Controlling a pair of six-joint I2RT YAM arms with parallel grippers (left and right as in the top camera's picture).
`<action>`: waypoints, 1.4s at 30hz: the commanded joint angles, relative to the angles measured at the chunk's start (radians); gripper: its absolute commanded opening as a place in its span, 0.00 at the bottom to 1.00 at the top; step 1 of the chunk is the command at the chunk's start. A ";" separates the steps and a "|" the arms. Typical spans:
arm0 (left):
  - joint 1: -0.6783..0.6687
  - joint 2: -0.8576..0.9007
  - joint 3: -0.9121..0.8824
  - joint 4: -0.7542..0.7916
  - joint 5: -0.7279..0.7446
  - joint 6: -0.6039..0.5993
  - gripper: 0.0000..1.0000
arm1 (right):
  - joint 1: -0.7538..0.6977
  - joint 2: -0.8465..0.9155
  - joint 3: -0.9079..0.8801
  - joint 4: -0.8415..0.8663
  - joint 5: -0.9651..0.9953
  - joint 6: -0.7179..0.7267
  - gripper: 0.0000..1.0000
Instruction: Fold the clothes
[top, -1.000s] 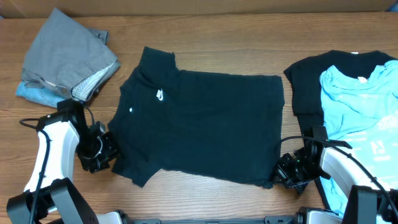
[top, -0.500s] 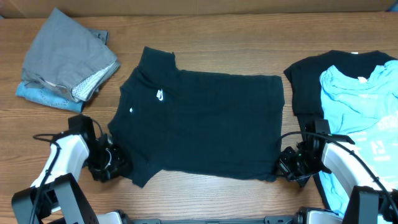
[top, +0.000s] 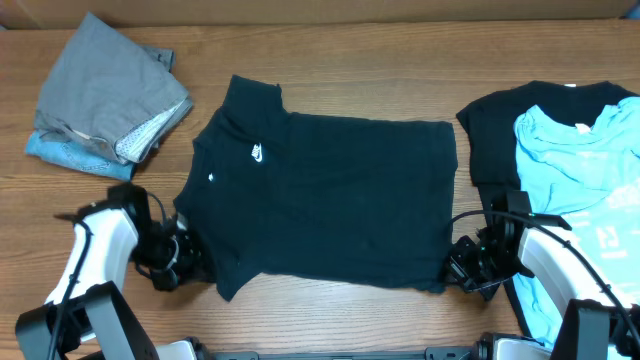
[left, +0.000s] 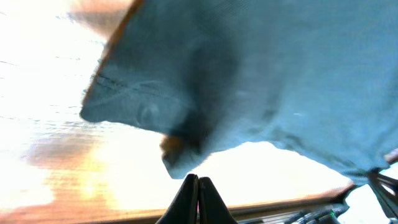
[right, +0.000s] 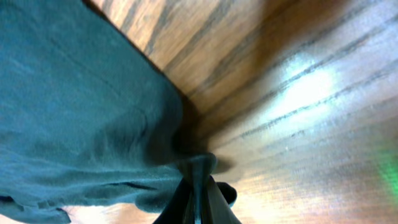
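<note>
Dark T-shirt (top: 330, 200) lies spread flat in the middle of the counter (top: 350, 45), front up, its white logo (top: 257, 153) toward the left and its hem toward the right. It has not visibly shifted over the last second.

The left end effector (top: 186, 262) has travelled the most. A second ago it sat out to the left of the shirt, and it has since slid in to the lower left sleeve (top: 222, 272), where it now hovers above the fabric edge. In the left wrist view its fingers (left: 189, 198) are pressed together, with the sleeve edge just ahead of their tips. Whether any cloth is caught between them cannot be told.

The right end effector (top: 462, 268) has crept slightly up and in toward the lower right hem corner (top: 437, 284) compared with a second ago, and has barely changed in the last half second. In the right wrist view its fingers (right: 186, 200) are together and pinched on a bunched bit of that corner, which lies against the wood.

A gray folded pile (top: 105, 95) sits at the far left of the counter. A black shirt (top: 490, 130) with a light blue shirt (top: 585, 165) on top lies at the right; both are unchanged.
</note>
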 joint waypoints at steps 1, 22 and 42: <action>0.000 -0.046 0.124 -0.050 -0.021 0.036 0.04 | 0.004 -0.008 0.056 -0.017 0.009 -0.021 0.04; -0.222 -0.077 -0.115 0.093 0.030 -0.125 0.49 | 0.002 -0.047 0.103 0.005 0.065 0.042 0.04; -0.223 -0.076 -0.230 0.182 -0.031 -0.156 0.34 | 0.002 -0.047 0.103 0.013 0.065 0.040 0.04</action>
